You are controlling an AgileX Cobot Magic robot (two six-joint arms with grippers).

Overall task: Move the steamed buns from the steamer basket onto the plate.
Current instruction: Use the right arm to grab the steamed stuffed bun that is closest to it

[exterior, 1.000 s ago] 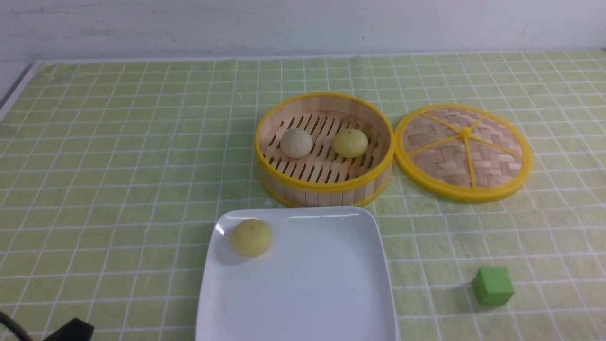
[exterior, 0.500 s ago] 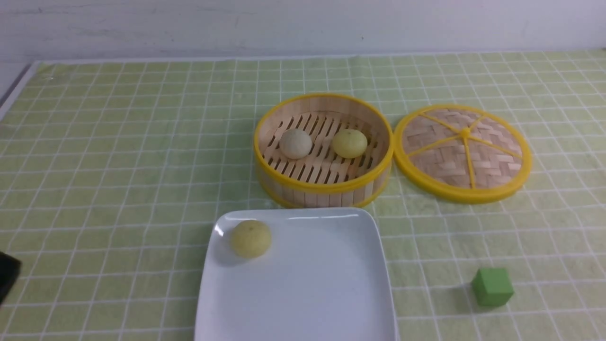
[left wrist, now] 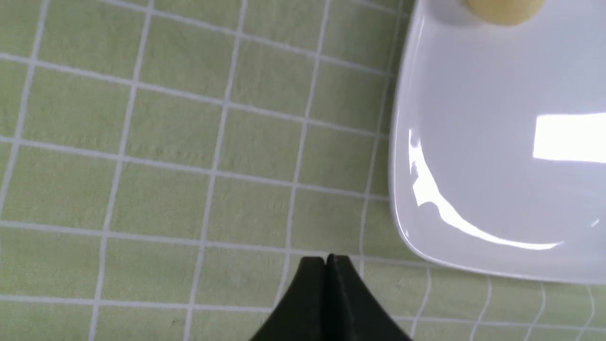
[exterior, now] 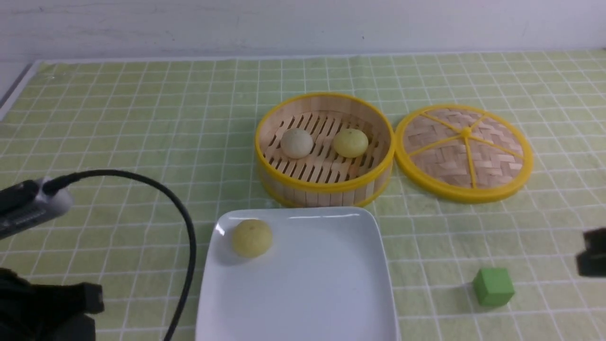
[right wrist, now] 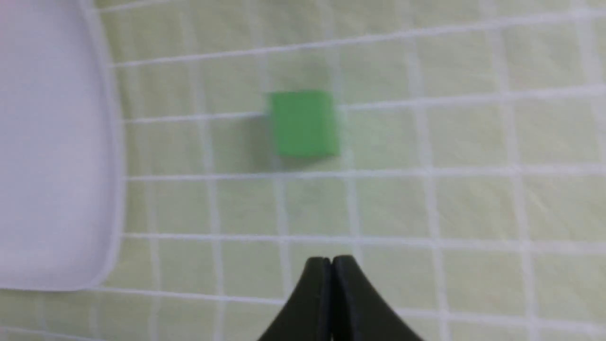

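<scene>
Steamer basket [exterior: 326, 188] holds two buns on its slatted floor, side by side but not touching: off-white bun [exterior: 297, 143] on the left, pale yellow bun [exterior: 350, 142] on the right. Plate [exterior: 307, 293] sits just in front of the basket, with a yellowish bun [exterior: 251, 237] near its far-left corner. Woven lid [exterior: 464, 151] lies flat just right of the basket. Green cube [exterior: 493, 286] is on the checked cloth [exterior: 118, 118], right of the plate. Left gripper [left wrist: 325, 259]: fingertips pressed together, empty, over cloth beside the plate's left edge. Right gripper [right wrist: 331, 259]: tips together too, empty, over cloth near the cube; that view is blurred. Both arms are low at the front view's edges, well apart from the basket.
</scene>
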